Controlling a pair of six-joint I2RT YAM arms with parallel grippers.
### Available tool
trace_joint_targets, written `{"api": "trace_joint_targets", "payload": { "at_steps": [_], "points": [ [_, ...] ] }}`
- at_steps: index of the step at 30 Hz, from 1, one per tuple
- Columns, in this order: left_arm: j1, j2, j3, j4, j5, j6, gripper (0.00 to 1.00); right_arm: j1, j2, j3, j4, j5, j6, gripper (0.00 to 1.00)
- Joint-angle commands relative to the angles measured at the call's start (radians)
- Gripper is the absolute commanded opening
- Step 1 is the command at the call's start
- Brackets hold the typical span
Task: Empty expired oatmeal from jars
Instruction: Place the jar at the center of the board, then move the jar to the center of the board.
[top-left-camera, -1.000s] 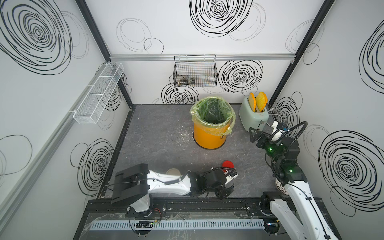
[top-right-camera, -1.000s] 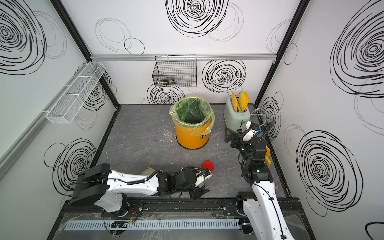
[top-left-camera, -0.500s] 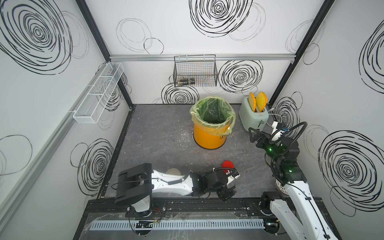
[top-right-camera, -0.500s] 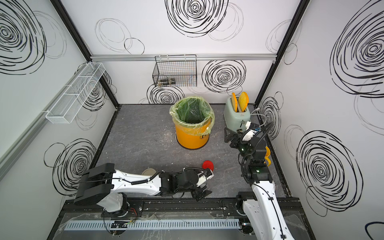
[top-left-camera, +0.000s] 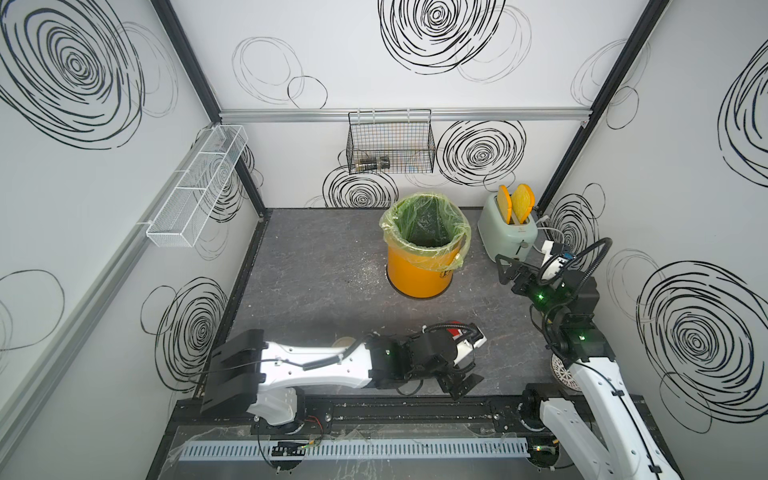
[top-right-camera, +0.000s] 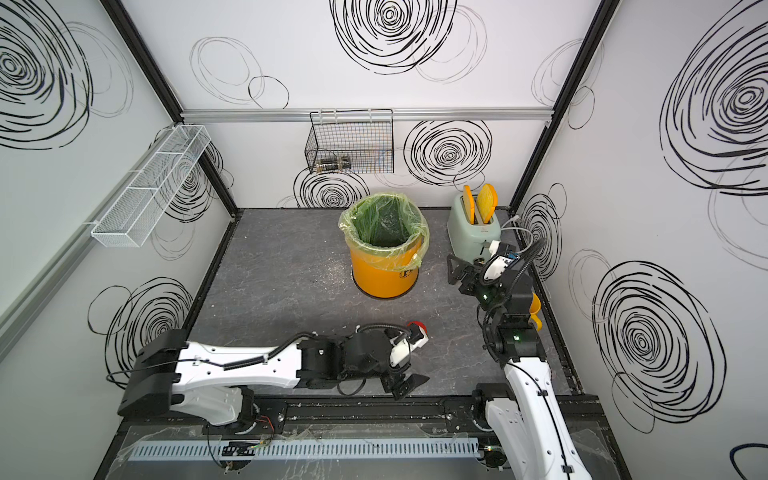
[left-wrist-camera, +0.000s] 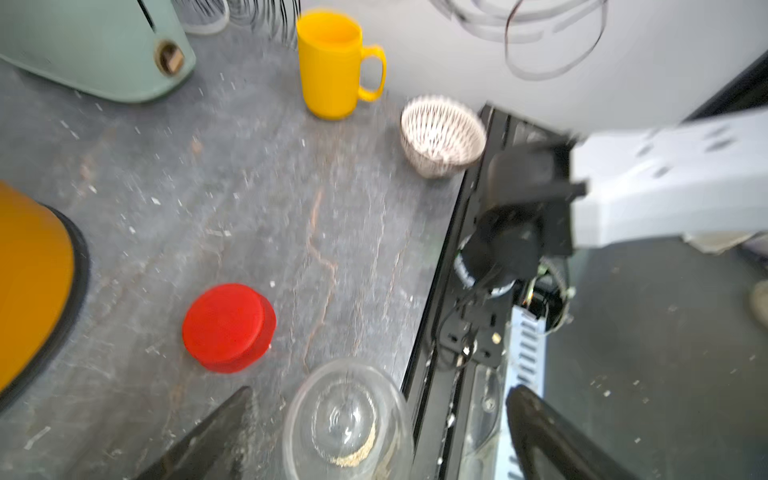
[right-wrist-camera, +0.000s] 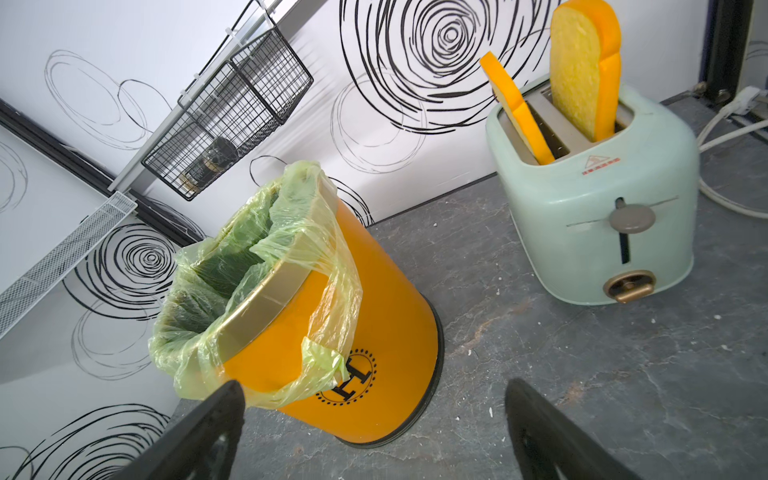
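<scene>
A slim clear jar (left-wrist-camera: 347, 419) stands uncapped near the table's front edge, with only a thin crescent of oatmeal (left-wrist-camera: 357, 455) left on its bottom. My left gripper (left-wrist-camera: 380, 392) is open, raised above the jar, neither finger touching it. The jar's red cap (left-wrist-camera: 228, 326) lies flat on the table beside it and peeks out behind the left wrist in both top views (top-left-camera: 455, 323) (top-right-camera: 414, 325). There the left gripper (top-left-camera: 461, 382) hides the jar. A beige lid (top-left-camera: 343, 343) shows behind the left arm. My right gripper (top-left-camera: 505, 270) (right-wrist-camera: 374, 384) hangs open and empty.
The yellow bin (top-left-camera: 415, 278) (right-wrist-camera: 374, 324) with its green liner stands mid-table, a mint toaster (top-left-camera: 507, 232) (right-wrist-camera: 594, 208) to its right. A yellow cup (left-wrist-camera: 332, 66) and a patterned bowl (left-wrist-camera: 442, 135) sit by the right wall. Loose flakes dot the table. The black front rail (left-wrist-camera: 440, 332) runs close beside the jar.
My left gripper has opened wider, its fingers now clear of the jar, and the wrist has risen. The right arm has not moved.
</scene>
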Motion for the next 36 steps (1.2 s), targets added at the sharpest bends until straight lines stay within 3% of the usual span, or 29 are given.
{"api": "trace_joint_targets", "payload": {
  "at_steps": [1, 5, 11, 15, 23, 29, 36],
  "points": [
    [0.055, -0.145, 0.025, -0.224, -0.058, -0.118, 0.96, 0.035, 0.012, 0.079, -0.072, -0.027, -0.031, 0.98],
    [0.216, -0.328, -0.090, -0.413, -0.080, -0.229, 0.96, 0.207, 0.020, 0.124, -0.113, 0.120, -0.092, 0.98],
    [0.513, -0.497, -0.146, -0.647, -0.099, -0.324, 0.96, 0.587, 0.134, 0.243, -0.186, 0.443, -0.179, 0.98],
    [0.578, -0.510, -0.167, -0.758, -0.114, -0.359, 0.96, 0.743, 0.222, 0.316, -0.220, 0.586, -0.230, 0.98],
    [0.569, -0.497, -0.187, -0.893, -0.162, -0.484, 0.96, 0.779, 0.238, 0.302, -0.182, 0.577, -0.253, 0.98],
    [0.562, -0.473, -0.239, -0.875, -0.060, -0.530, 0.96, 0.779, 0.231, 0.297, -0.170, 0.583, -0.267, 0.98],
    [0.497, -0.423, -0.239, -0.951, -0.059, -0.548, 0.96, 0.777, 0.220, 0.275, -0.140, 0.589, -0.292, 0.98]
  ]
}}
